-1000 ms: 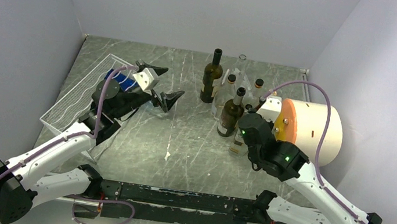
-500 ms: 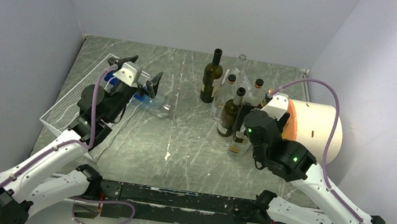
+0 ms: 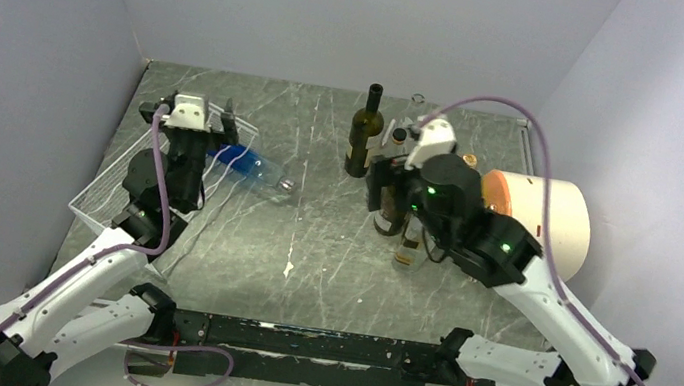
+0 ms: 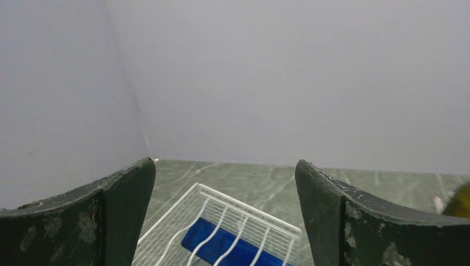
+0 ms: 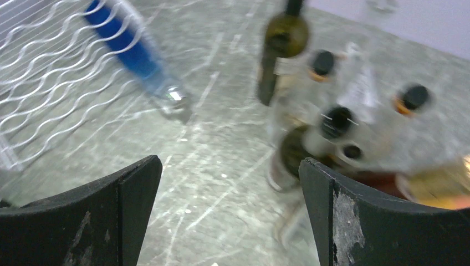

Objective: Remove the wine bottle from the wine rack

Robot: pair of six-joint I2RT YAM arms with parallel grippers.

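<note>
The rack (image 3: pixel 121 180) sits at the left side of the surface (image 3: pixel 311 239). The blue bottle (image 3: pixel 239 161) lies on the rack's far right corner, its capped neck poking past the rack's right edge over the surface. The left pincer (image 4: pixel 224 166) hangs above the rack's far end, jaws wide apart and holding nothing. The right pincer (image 5: pixel 228 160), well to the right of the rack, is spread wide and empty above a cluster of standing bottles (image 3: pixel 397 201).

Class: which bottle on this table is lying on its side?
The blue bottle lying on the white wire rack, neck past its edge; the other bottles stand upright in a cluster.
</note>
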